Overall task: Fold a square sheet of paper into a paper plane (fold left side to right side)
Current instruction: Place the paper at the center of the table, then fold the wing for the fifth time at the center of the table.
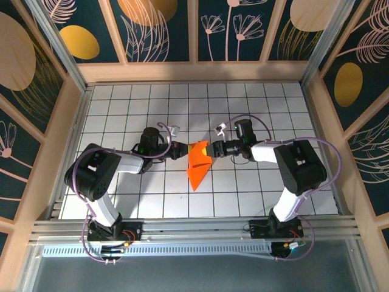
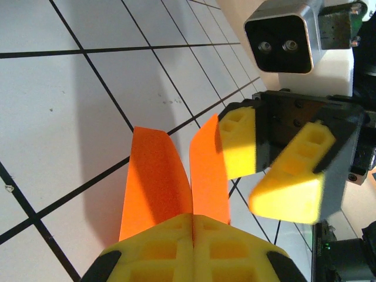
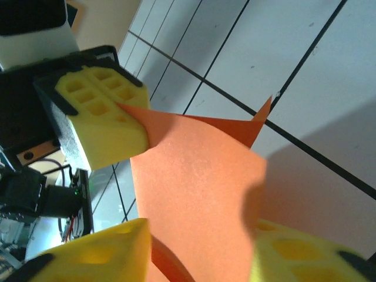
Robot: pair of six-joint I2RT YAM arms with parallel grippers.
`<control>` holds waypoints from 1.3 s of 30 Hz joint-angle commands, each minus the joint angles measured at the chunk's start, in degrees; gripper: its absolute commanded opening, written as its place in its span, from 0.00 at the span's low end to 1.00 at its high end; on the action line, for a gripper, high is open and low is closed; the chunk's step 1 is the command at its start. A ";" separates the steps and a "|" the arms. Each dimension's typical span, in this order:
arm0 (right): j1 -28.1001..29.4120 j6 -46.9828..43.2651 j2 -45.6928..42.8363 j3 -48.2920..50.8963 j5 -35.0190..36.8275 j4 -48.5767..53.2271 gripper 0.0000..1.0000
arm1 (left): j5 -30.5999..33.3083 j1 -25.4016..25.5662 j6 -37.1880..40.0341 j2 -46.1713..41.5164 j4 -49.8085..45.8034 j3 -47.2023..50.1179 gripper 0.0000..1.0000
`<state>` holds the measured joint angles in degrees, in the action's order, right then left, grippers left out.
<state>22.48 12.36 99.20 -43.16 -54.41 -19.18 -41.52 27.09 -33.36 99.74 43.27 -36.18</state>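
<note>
The paper plane [image 1: 199, 165], seen from above, lies mid-table as a pointed orange dart. Its tip is turned toward the arm bases and its upper end is lifted between the two grippers. The left gripper [image 1: 184, 149] is closed on that end from the left, and the right gripper [image 1: 214, 148] is set against it from the right. Bare tiled table [image 1: 273, 103] is left on every side, and the walls are well apart, so room for moving is not lacking.

In the left wrist view, the left gripper [image 2: 192, 226] is pressed fully together on the paper plane [image 2: 154, 176], with two orange flaps splayed beyond it. The right gripper [image 2: 249, 179] is held partly open, one pad at the right flap's edge.

In the right wrist view, the right gripper [image 3: 200, 235] is seen straddling the sheet, its pads apart and nothing clamped. The left gripper [image 3: 126, 126] is pinched on the far corner.

A tear or stray crease could be caused if the paper were pulled between both grips. A skewed fold could result if the pads closed off the edge.
</note>
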 commanded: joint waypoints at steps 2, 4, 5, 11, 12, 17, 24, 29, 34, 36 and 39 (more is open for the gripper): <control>-0.33 -0.34 -1.30 -2.08 2.25 2.43 0.29 | -0.48 -0.28 1.08 0.38 1.36 0.85 0.00; -0.33 0.17 -1.20 -2.29 3.55 2.94 0.19 | 0.09 -0.29 1.05 -0.38 1.39 1.16 0.10; -0.33 0.46 -1.21 -2.52 4.07 3.27 0.15 | 0.70 -0.29 1.19 -1.09 1.23 1.41 0.16; -0.34 3.82 -0.77 -5.70 10.06 10.25 0.00 | 11.43 -0.28 3.77 -10.26 -5.77 3.04 0.48; -0.40 5.17 -0.39 -6.46 11.10 11.81 0.00 | 14.16 -0.28 5.05 -12.45 -8.65 3.15 0.48; -0.52 12.71 1.13 -8.76 12.68 15.71 0.00 | 26.07 3.50 11.63 -22.93 -23.39 2.46 0.48; -0.10 18.42 2.05 -11.55 12.84 17.65 0.00 | 40.32 16.09 13.83 -27.18 -38.96 -0.69 0.47; 0.53 19.75 2.55 -13.42 13.86 19.52 0.00 | 50.12 25.93 12.94 -21.39 -45.25 -6.61 0.48; 0.91 20.38 3.01 -13.86 14.68 19.92 0.00 | 58.20 31.93 10.99 -13.12 -49.92 -13.06 0.50; 0.98 20.31 3.35 -14.05 14.77 20.14 0.00 | 61.52 33.38 9.93 -9.70 -51.69 -15.53 0.51; 1.06 20.20 3.57 -14.32 15.04 20.45 0.00 | 65.26 34.74 8.65 -4.66 -54.83 -19.11 0.52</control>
<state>23.05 31.99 101.80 -55.90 -40.29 -0.25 16.27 60.90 -22.70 91.98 -5.45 -52.31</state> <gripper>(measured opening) 0.047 0.514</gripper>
